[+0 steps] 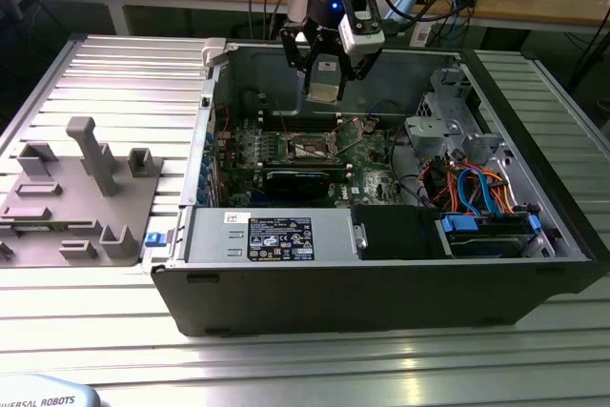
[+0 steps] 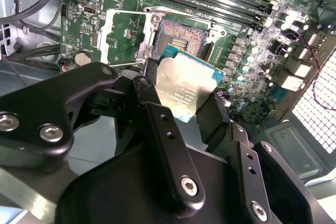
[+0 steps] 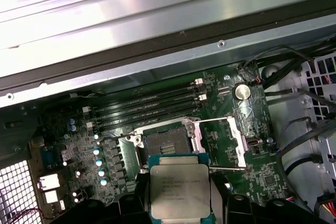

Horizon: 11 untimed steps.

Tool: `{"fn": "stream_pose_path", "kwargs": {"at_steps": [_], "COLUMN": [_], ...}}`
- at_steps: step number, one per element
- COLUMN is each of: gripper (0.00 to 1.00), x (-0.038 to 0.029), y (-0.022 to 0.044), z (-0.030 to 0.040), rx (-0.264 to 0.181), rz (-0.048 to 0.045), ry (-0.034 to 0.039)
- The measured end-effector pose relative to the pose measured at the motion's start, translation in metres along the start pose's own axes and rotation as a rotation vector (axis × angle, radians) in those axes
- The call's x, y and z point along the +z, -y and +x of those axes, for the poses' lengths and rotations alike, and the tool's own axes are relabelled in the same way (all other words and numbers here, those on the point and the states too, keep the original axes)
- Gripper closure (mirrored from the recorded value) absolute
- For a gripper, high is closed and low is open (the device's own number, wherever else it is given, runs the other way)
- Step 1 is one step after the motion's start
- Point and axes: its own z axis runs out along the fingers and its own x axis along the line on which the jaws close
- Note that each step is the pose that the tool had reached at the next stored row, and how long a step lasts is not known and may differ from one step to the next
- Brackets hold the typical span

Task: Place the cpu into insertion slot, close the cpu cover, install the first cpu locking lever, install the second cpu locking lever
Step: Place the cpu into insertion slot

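Gripper (image 1: 325, 81) fingers (image 2: 163, 129) clamped on cpu (image 2: 184, 85) edges, held flat above open socket (image 3: 167, 149), cpu cover (image 3: 237, 142) flipped open. Chip prob. light, stiff, fragile underneath; edge hold looks right, avoid contact side.

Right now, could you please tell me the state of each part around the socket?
pincer: shut on the cpu.
cpu: held clear of the socket, not seated.
socket: empty, contacts exposed.
cpu cover: swung open.
computer case: side open.
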Motion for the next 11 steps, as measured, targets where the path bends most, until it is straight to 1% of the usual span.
{"fn": "stream_pose_path", "kwargs": {"at_steps": [11], "gripper": [0.45], "x": [0.0], "y": [0.0], "z": [0.0], "rx": [0.021], "rz": [-0.0001], "ry": [0.0002]}}
